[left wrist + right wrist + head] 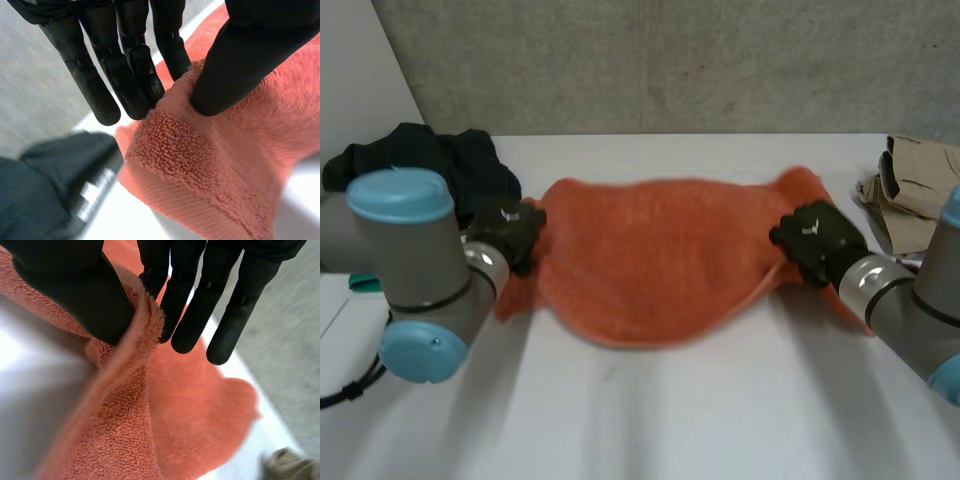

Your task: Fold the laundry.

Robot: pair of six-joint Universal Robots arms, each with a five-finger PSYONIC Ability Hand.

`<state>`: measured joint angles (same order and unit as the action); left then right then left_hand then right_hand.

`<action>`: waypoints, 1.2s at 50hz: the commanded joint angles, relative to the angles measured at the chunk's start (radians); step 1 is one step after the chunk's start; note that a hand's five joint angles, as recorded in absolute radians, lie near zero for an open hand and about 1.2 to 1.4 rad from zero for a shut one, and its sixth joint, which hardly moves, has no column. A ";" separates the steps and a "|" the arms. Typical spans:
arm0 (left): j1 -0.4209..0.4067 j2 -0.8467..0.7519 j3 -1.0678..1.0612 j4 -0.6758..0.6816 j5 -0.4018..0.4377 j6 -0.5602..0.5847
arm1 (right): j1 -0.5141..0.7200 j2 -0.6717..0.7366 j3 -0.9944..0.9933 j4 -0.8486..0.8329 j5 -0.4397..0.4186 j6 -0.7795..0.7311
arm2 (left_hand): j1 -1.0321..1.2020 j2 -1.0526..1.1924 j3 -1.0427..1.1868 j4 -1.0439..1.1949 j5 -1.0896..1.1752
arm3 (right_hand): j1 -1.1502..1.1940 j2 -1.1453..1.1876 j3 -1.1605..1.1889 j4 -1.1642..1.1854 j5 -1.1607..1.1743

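An orange terry towel [655,260] hangs stretched between my two hands above the white table [650,420], its middle sagging toward me. My left hand [508,232] holds the towel's left edge; in the left wrist view the thumb [235,70] pinches the towel [200,165] against the straight fingers [125,75]. My right hand [815,240] holds the right edge; in the right wrist view its thumb [80,295] presses the towel's hem [135,390] against the fingers [200,310].
A dark garment [430,160] lies heaped at the table's far left, just behind my left hand, and appears beyond the left hand's fingertips [45,200]. A beige garment [915,190] lies at the far right edge. A grey wall stands behind the table.
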<state>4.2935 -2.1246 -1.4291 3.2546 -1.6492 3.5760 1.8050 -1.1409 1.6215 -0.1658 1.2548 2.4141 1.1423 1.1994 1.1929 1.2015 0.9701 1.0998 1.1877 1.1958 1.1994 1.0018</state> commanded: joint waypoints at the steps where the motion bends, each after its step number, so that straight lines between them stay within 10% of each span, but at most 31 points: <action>1: 0.009 -0.095 0.056 0.001 0.000 0.064 | -0.018 0.041 -0.005 0.043 0.001 0.000 | 0.254 0.197 0.203 0.195 0.252 | 0.296 0.209 0.200 0.197 0.220; 8: 0.008 -0.147 0.134 0.007 0.026 0.148 | -0.029 0.041 0.000 0.040 0.000 0.020 | -0.637 -0.694 -0.688 -0.697 -0.640 | 0.296 0.209 0.200 0.197 0.220; 28: 0.020 0.348 -0.428 0.094 0.095 0.168 | -0.027 0.039 0.032 0.040 0.008 0.045 | -0.227 -0.284 -0.278 -0.286 -0.230 | 0.296 0.209 0.200 0.197 0.220; 60: 0.094 -0.107 -0.082 0.100 0.155 0.171 | -0.029 0.039 0.057 0.042 0.009 0.045 | -0.286 -0.343 -0.337 -0.345 -0.288 | 0.296 0.209 0.200 0.197 0.220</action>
<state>4.3888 -2.1861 -1.5637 3.3548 -1.4945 3.7452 1.7764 -1.1014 1.6773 -0.1258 1.2625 2.4590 0.7042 0.7009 0.7025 0.6945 0.5222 1.0994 1.1877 1.1959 1.1994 1.0040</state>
